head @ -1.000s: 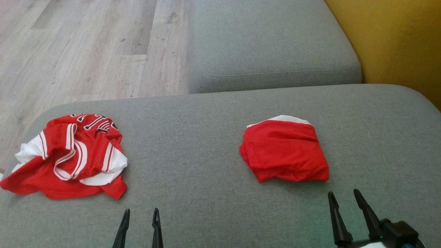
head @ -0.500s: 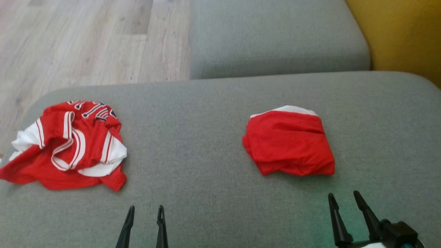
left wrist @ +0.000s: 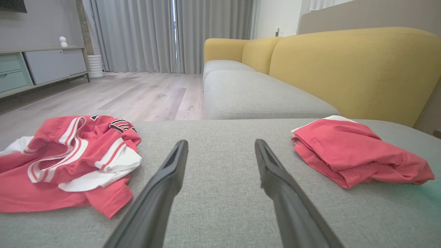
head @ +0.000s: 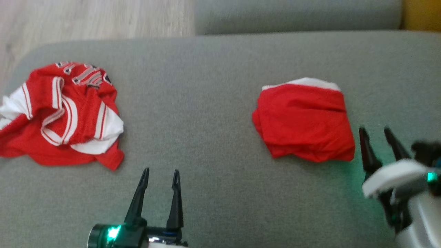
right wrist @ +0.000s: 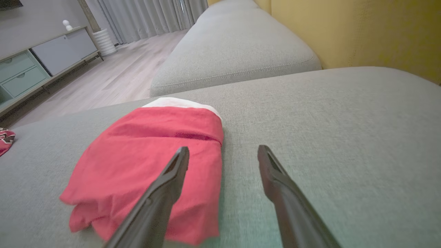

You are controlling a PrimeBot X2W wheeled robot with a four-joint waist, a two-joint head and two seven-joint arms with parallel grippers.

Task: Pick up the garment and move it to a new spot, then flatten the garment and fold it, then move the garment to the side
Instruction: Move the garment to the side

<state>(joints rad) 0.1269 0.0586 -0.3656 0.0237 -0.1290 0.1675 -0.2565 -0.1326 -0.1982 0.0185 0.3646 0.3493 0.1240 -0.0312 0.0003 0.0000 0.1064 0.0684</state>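
Observation:
A crumpled red and white garment [head: 62, 113] lies at the left of the grey cushion, also seen in the left wrist view [left wrist: 69, 158]. A folded red garment [head: 305, 124] with a white edge lies at the right [left wrist: 355, 151] [right wrist: 151, 162]. My left gripper [head: 161, 170] [left wrist: 221, 143] is open and empty, hovering over bare cushion between the two, nearer the crumpled one. My right gripper [head: 374, 129] [right wrist: 224, 148] is open and empty, just off the folded garment's right edge; in the right wrist view its left finger overlaps that edge.
Both garments rest on a wide grey sofa cushion [head: 213, 103]. A second grey cushion [head: 293, 15] lies beyond it. A yellow backrest [left wrist: 344, 69] runs along the right. Wood floor [head: 86, 17] is past the far left edge, with a low cabinet [left wrist: 34, 65] beyond.
The head camera has tilted down, shifting the whole picture. Both grippers have reached forward; the right one has drawn level with the folded garment's near right corner. The garments lie as before.

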